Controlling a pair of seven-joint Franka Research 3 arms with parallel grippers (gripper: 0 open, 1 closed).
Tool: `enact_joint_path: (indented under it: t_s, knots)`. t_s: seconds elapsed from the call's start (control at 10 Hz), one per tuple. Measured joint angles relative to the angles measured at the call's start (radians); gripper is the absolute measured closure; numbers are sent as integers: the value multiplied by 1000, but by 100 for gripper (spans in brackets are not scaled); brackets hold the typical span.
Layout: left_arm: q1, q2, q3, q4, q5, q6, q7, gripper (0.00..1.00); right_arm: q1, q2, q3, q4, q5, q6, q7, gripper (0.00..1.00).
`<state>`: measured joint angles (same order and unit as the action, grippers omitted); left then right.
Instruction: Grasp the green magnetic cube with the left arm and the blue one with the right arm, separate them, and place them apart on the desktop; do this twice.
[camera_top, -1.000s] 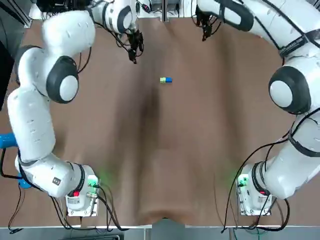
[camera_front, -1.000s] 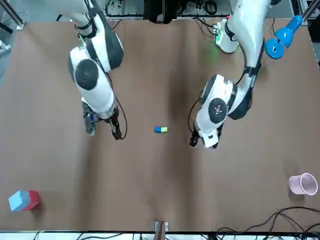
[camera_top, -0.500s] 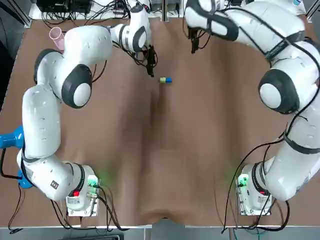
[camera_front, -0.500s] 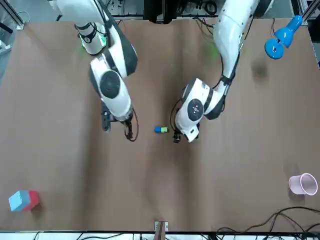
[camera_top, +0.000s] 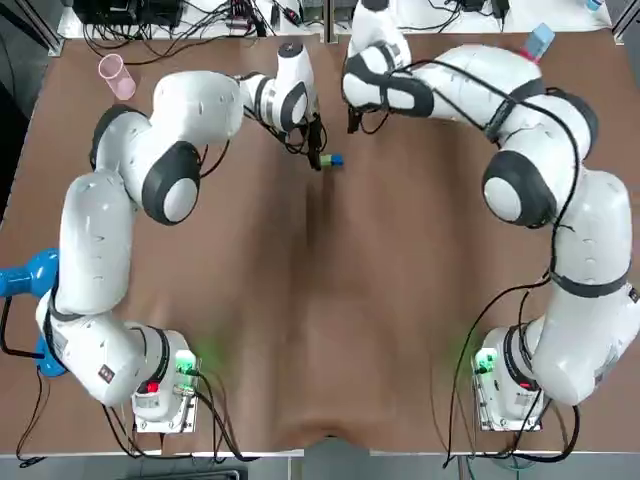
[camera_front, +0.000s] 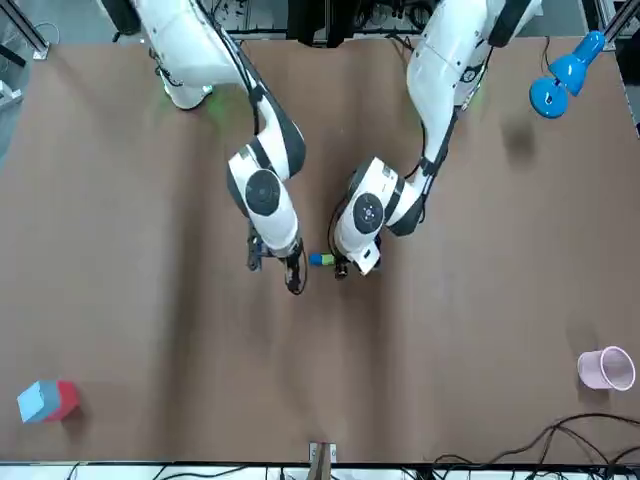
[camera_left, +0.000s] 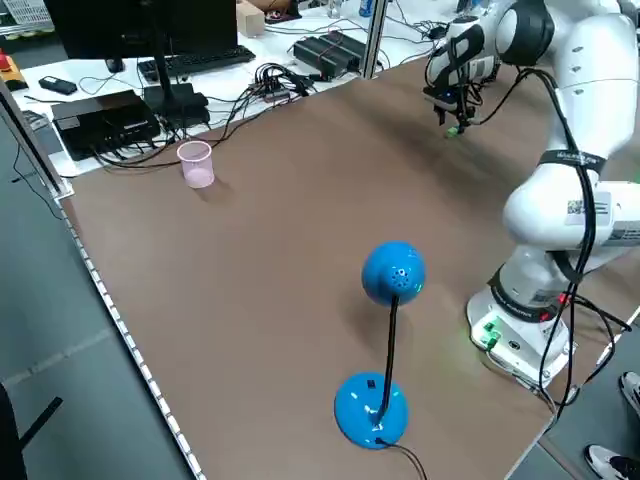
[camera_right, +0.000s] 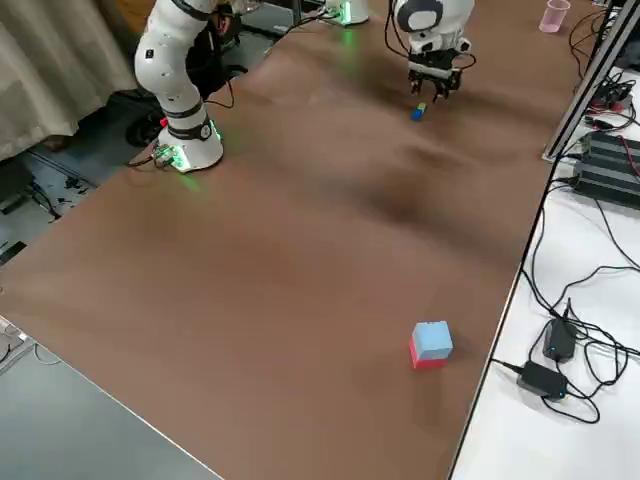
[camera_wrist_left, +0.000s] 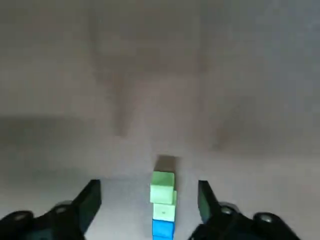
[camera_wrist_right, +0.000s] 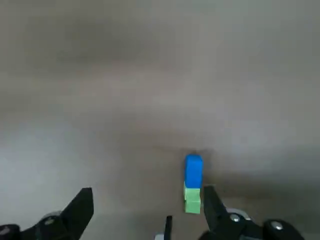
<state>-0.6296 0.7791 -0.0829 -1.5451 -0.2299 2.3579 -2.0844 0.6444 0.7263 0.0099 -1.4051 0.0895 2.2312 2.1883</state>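
On the brown tabletop (camera_top: 320, 300), upper middle of the top view, the green cube (camera_top: 323, 159) and blue cube (camera_top: 337, 159) lie joined, green on the left. The left claw (camera_top: 316, 158) hangs at the green one, fingers spread wide, gripping nothing. Slightly higher and to the right, the right claw (camera_top: 352, 124) is equally wide and empty.
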Motion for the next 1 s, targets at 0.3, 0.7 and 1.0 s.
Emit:
enact_joint_path:
  t_s: [0.3,0.7,1.0]
  knots:
    - [-1,17,2,0,0,20,0,26,10,31,0,-3,8,16,9,3]
    - [-6,27,2,-1,0,34,0,37,21,66,1,-28,48,70,11,3]
    - [-7,29,2,-1,3,34,3,58,41,123,17,-34,68,168,16,2]
